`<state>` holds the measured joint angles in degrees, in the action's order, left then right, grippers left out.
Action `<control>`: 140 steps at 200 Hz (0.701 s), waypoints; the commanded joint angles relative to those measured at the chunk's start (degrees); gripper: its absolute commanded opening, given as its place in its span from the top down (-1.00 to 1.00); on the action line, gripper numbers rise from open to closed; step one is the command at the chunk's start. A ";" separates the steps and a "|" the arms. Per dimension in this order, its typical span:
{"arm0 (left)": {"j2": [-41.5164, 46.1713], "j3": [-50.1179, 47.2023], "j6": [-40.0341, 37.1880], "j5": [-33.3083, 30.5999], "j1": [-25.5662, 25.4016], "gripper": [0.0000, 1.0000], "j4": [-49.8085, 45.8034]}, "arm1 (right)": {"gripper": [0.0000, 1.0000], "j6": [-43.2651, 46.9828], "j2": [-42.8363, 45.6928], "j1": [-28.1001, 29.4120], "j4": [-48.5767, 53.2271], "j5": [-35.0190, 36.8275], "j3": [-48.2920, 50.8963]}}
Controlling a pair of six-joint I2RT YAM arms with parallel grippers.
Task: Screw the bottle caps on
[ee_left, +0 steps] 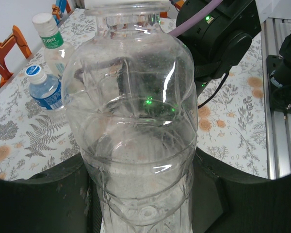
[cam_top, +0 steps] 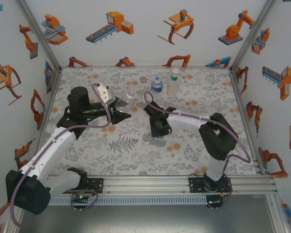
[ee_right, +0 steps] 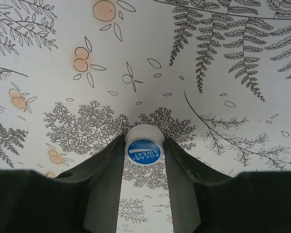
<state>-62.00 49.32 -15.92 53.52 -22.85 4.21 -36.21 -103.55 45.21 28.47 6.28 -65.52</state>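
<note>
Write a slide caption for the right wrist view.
Right gripper open around a white Pocari Sweat cap down at the floral mat.

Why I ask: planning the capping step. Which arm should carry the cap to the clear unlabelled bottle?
Right: the right pincer is open around the white cap on the mat, while the left pincer grips the clear bottle, steadying it.

Table w/ floral mat [cam_top: 126, 145]: grey ferns, orange blooms, spreading under & ahead of right fingers [ee_right: 106, 179]. White walls [cam_top: 145, 48] w/ orange robot-arm cartoons on 3 sides. Alu frame posts [cam_top: 40, 31] at back corners; alu rail [cam_top: 150, 183] along near edge. Even light, soft shadow at fingertips.
</note>
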 commanded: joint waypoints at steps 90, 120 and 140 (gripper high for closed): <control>-0.29 1.39 -1.03 0.45 -0.09 1.00 -0.44 | 0.23 -1.38 0.23 0.40 1.32 -0.27 -0.20; -0.38 1.48 -0.97 0.45 -0.07 1.00 -0.48 | 0.22 -1.50 0.23 0.40 1.59 -0.57 -0.29; -0.40 1.48 -0.96 0.51 -0.04 1.00 -0.49 | 0.21 -1.58 0.25 0.40 1.50 -0.66 -0.23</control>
<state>-62.35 49.34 -15.92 53.52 -22.85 3.90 -36.62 -103.55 45.21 28.91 5.65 -65.52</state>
